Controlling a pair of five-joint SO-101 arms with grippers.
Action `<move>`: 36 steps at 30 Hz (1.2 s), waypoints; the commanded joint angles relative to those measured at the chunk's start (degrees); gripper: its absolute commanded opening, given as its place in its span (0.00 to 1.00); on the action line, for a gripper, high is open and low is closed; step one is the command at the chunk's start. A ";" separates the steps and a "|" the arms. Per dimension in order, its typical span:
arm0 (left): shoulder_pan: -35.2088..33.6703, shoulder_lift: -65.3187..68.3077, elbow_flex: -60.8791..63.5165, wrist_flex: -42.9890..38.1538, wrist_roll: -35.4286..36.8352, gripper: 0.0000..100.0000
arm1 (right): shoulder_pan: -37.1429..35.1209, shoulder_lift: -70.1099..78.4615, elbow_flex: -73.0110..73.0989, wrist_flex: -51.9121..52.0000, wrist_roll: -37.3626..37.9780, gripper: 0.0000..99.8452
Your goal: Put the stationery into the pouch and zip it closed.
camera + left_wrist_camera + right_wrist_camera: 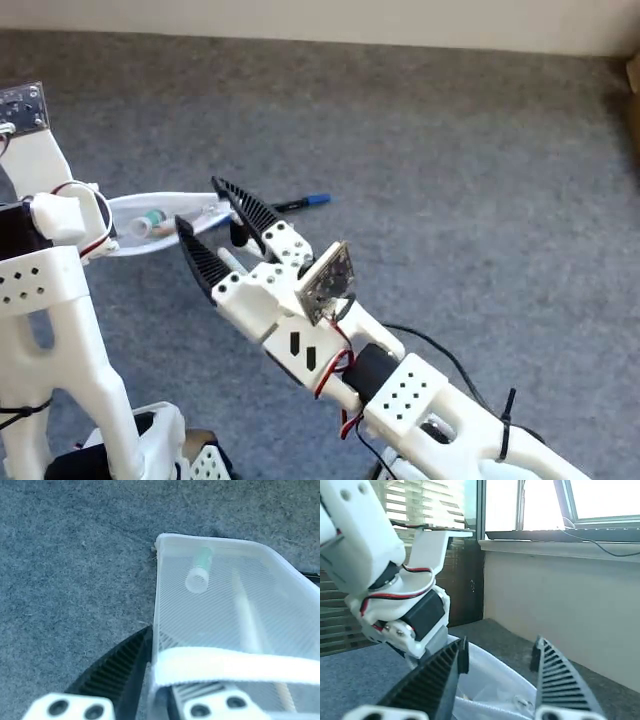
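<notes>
Loading stage, seemingly: pouch (165, 222) pinched in left gripper (159, 660), right gripper (500, 647) splayed above; next calls for grabbing pen (300, 203) beyond.

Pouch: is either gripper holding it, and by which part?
The left gripper clamps the pouch by its white-banded edge; the right gripper is open, holding nothing.

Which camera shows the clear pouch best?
The left wrist view: the pouch is close, its contents plain through the mesh. The high view shows it small and partly hidden; the right wrist view, part of it.
</notes>
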 commanded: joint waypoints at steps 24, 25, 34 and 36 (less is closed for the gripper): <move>-7.34 0.75 -1.63 -1.14 2.99 0.01 | 1.71 -21.58 0.48 31.16 0.53 0.20; -8.04 0.75 -1.98 -0.88 3.08 0.01 | 2.86 -22.11 0.48 33.36 0.53 0.20; -12.18 0.75 -3.03 -1.14 3.16 0.01 | 8.48 -16.04 0.48 38.11 0.44 0.20; -12.44 0.57 -3.03 -1.14 3.16 0.01 | 8.48 -12.09 0.40 38.11 0.44 0.20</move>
